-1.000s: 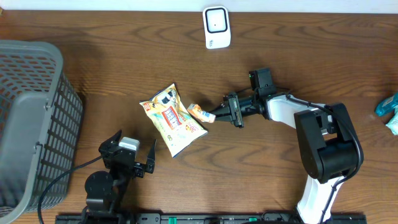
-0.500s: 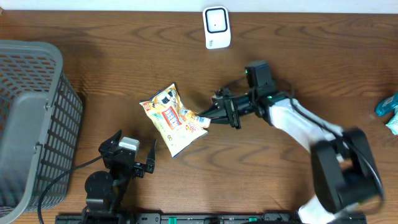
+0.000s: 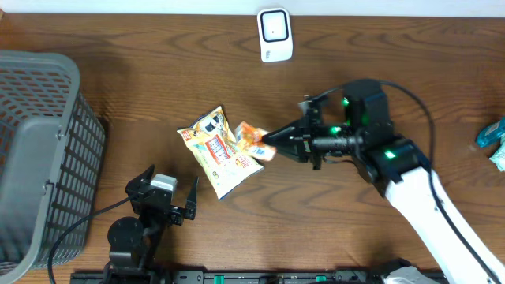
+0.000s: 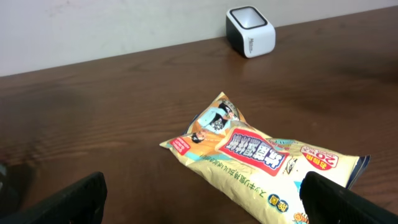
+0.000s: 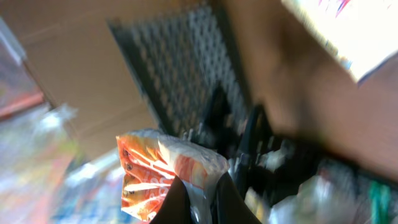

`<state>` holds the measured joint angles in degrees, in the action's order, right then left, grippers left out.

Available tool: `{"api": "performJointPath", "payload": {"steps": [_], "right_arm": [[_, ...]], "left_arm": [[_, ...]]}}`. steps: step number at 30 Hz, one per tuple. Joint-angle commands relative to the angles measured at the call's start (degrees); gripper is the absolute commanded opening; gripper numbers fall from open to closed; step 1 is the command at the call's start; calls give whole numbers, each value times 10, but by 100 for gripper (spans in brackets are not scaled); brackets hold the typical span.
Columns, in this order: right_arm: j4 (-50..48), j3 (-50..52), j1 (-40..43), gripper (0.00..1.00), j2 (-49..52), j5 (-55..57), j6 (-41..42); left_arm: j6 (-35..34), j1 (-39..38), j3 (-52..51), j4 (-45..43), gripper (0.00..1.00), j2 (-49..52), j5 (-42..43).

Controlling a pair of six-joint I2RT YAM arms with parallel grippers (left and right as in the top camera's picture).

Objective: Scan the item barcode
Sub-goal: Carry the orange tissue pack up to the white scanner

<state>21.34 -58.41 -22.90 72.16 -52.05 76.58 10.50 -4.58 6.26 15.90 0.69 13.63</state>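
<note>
A small orange-and-white packet (image 3: 251, 139) hangs off the table, pinched at its edge by my right gripper (image 3: 272, 143), which is shut on it. In the right wrist view the packet (image 5: 163, 173) sticks up from between the dark fingertips of the gripper (image 5: 202, 202), and the background is blurred. The white barcode scanner (image 3: 274, 34) stands at the table's far edge, above and a little right of the packet. My left gripper (image 3: 170, 188) rests open near the front edge, and the left wrist view shows nothing between its fingers (image 4: 81, 198).
A yellow snack bag (image 3: 217, 151) lies flat just left of the held packet, and it shows in front of the left gripper (image 4: 261, 155) with the scanner (image 4: 250, 31) beyond. A grey mesh basket (image 3: 39, 150) fills the left side. A teal packet (image 3: 493, 143) lies at the right edge.
The right arm has risen and swung round, lifting the orange packet off the table beside the yellow bag. The left arm has not moved.
</note>
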Motion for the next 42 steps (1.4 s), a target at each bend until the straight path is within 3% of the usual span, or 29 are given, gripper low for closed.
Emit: {"api": "performJointPath", "payload": {"steps": [1,9,13,17,24,32,36,42], "right_arm": [[10,-1,-4,1,-55,191,-130],[39,-1,-5,1,-110,248,-466],[95,-1,-5,1,-101,295,-588],[102,-1,-5,1,-89,386,-665],[8,-1,-5,1,-79,376,-809],[-86,-1,-5,1,-41,417,-794],[-132,-1,-5,1,-2,489,-793],[-215,-1,-5,1,63,643,-721]], "left_arm": [[-1,-1,-9,12,98,-1,7],[-1,-1,-9,12,98,-1,7],[-1,-1,-9,12,98,-1,7],[-1,-1,-9,12,98,-1,7],[-1,-1,-9,12,98,-1,7],[-1,-1,-9,12,98,-1,7],[-1,-1,-9,12,98,-1,7],[-1,-1,-9,12,98,-1,7]]}}
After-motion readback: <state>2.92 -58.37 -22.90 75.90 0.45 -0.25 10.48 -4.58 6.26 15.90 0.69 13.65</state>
